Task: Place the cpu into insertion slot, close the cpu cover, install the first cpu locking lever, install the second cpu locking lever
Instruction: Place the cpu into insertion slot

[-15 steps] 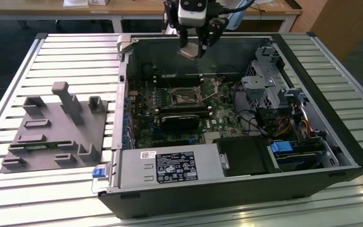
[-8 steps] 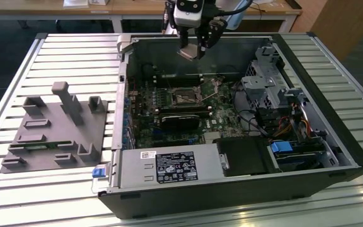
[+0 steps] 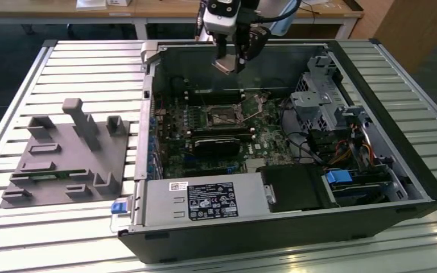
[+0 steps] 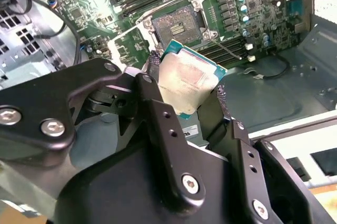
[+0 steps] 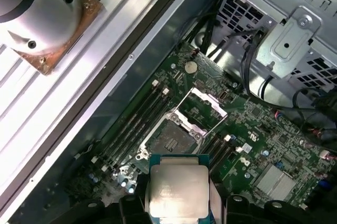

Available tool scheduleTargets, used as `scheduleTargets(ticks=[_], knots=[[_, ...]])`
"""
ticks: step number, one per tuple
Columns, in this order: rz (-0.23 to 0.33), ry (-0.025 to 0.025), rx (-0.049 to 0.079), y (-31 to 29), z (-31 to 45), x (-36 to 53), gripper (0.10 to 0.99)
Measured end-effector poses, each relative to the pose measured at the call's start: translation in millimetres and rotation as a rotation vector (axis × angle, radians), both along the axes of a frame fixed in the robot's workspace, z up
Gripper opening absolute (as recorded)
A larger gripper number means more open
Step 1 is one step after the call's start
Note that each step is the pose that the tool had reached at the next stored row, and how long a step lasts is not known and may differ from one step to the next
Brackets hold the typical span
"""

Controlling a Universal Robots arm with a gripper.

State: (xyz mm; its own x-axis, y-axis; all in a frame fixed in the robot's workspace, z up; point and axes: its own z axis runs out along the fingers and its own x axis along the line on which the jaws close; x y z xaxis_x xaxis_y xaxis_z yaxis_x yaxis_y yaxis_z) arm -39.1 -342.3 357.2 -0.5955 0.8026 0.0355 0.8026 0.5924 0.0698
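My gripper (image 3: 230, 61) hangs above the open computer case (image 3: 400, 170), shut on the cpu (image 3: 226, 67). In both wrist views the cpu (image 4: 187, 79) (image 5: 176, 190) is a flat square chip with a dull metal top and a green edge, clamped between the two black fingers (image 4: 152, 71) of the gripper (image 4: 187, 84) (image 5: 179, 203). Below it the insertion slot (image 3: 225, 118) (image 4: 176, 24) (image 5: 169, 141) lies open on the green motherboard. The cpu cover (image 4: 131, 40) (image 5: 204, 109) stands swung up beside the slot. A thin wire lever (image 4: 227, 50) sticks out next to the socket.
A grey fixture (image 3: 66, 153) with upright blocks lies on the slatted table at the exterior view's left. Inside the case are a black block (image 3: 218, 145), a power supply (image 3: 203, 199) and a metal drive cage (image 3: 321, 96) with cables. A round silver part on a copper plate (image 5: 42, 13) sits on the table.
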Motion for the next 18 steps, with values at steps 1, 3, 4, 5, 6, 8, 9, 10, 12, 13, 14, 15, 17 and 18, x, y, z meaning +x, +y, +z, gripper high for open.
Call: scheduleTargets(ticks=[1, 3, 4, 5, 6, 8, 9, 10, 12, 13, 14, 15, 17, 18], knots=[[-0.012, 0.0002, 0.000, 0.1, -0.5, 0.0, 0.537], [-0.035, 0.0006, 0.000, 0.3, -1.5, 0.0, 0.537], [-0.045, 0.0010, 0.000, 0.4, -2.0, 0.0, 0.537], [-0.054, 0.0013, 0.000, 0.5, -2.4, 0.0, 0.537], [-0.064, 0.0015, 0.000, 0.6, -2.9, 0.0, 0.537], [-0.084, 0.0022, 0.000, 0.9, -4.0, 0.0, 0.537], [-0.093, 0.0024, 0.000, 1.0, -4.4, 0.0, 0.537], [-0.102, 0.0027, 0.000, 1.1, -5.0, 0.0, 0.537], [-0.121, 0.0033, 0.000, 1.3, -5.9, 0.0, 0.537], [-0.131, 0.0036, 0.000, 1.4, -6.4, 0.0, 0.537], [-0.141, 0.0041, 0.000, 1.5, -7.0, 0.0, 0.537], [-0.151, 0.0046, 0.000, 1.7, -7.5, 0.0, 0.537], [-0.169, 0.0055, 0.000, 1.9, -8.6, 0.0, 0.537], [-0.179, 0.0059, 0.000, 2.0, -9.1, 0.0, 0.537]])
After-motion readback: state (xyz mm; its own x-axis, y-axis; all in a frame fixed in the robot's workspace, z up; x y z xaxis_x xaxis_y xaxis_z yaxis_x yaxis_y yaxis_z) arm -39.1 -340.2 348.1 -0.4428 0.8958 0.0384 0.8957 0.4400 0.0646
